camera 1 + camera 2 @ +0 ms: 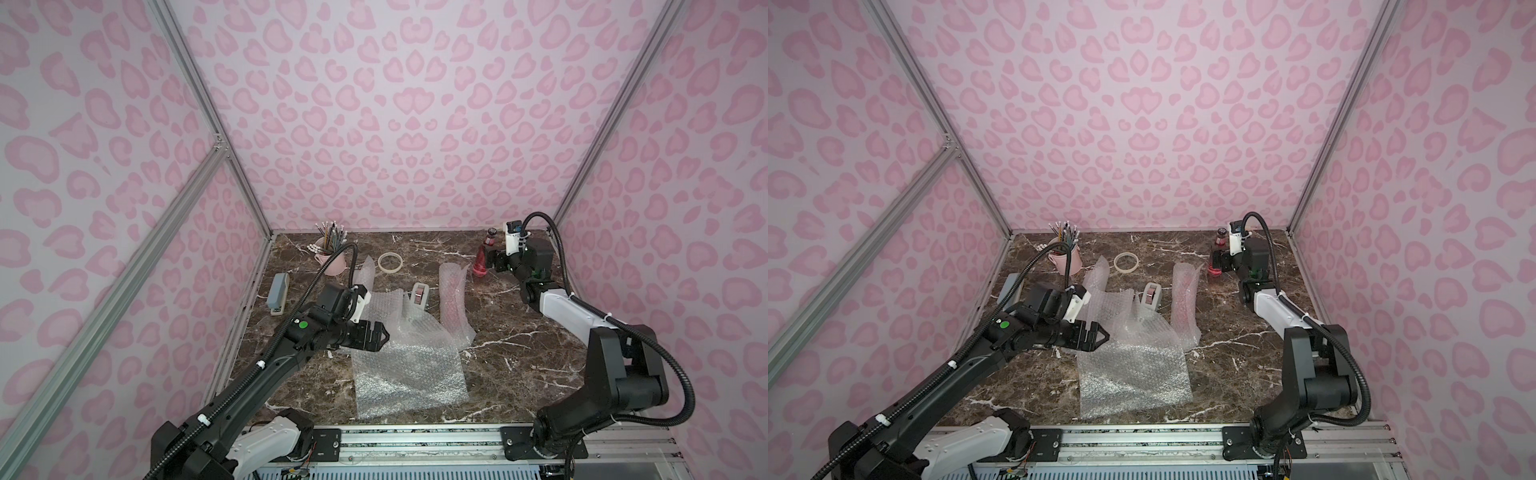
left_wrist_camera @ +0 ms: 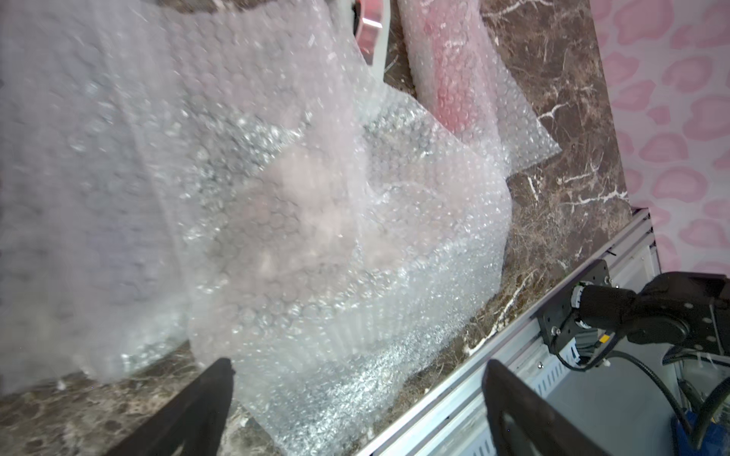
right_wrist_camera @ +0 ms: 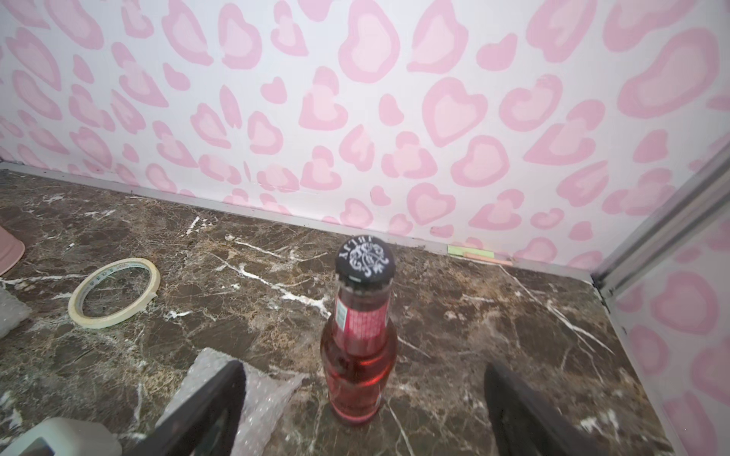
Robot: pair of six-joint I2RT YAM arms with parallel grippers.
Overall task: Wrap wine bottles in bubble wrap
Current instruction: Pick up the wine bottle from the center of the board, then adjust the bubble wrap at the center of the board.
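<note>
— Where is the bottle?
— A red bottle (image 3: 358, 343) stands upright on the counter (image 1: 519, 353), well to the right of the dispenser (image 1: 419, 293) and farther back. My right claw (image 3: 362, 371) is spread wide around it, with a gap at each finger, gripping nothing.
— And your left?
— My left claw (image 2: 357, 367) hangs released over the wrap (image 1: 409, 374), which lies crumpled in front of the dispenser.
— Anything wrapped?
— A roll (image 1: 453, 295) with something pink inside lies just to the right of the dispenser. I cannot tell what the pink thing is.
</note>
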